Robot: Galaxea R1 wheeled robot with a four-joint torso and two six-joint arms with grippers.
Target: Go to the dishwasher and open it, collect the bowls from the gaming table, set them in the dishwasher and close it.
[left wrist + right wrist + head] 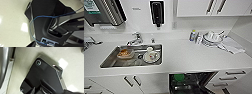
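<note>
Worktop (189, 56): white, running the full width of the head view, backed by a white wall.
Sink (109, 62): stainless steel, sunk into the left half of the worktop, with a chrome tap (135, 38) behind its rear edge.
Dishwasher (194, 83): below the worktop edge, right of centre; it stands open, its dark inside visible from above, with rack wires and some items too dim to name.
Cabinets: white upper doors with bar handles (214, 6) at top right; white lower doors (131, 82) left of the dishwasher and drawers (231, 78) to its right.
Wall fittings: a paper towel dispenser (104, 11) at upper left and a dark soap dispenser (157, 12) above the tap.
Cloth (231, 45): pale, lying on the worktop at right, just beside a stack of white dishes (212, 38).
Sink contents: an orange-brown dish (124, 53) on the left, and white dishes with a cup (150, 55) near the drain.
Bowl (179, 77): bright green, round, sitting inside the open dishwasher near its front left part, under the worktop edge.
Bottle (192, 35): small, blue-capped, standing left of the stacked dishes.
Left wrist view: dark robot housing with a thin blue cable (33, 30) looped over it, above pale glossy floor (12, 25).
Right wrist view: the dark plate over the same pale floor (75, 63), a curved metal bar (3, 65) along one edge.
Left gripper: I cannot tell whether it is wide or narrow.
Right gripper: likewise, I cannot tell.
</note>
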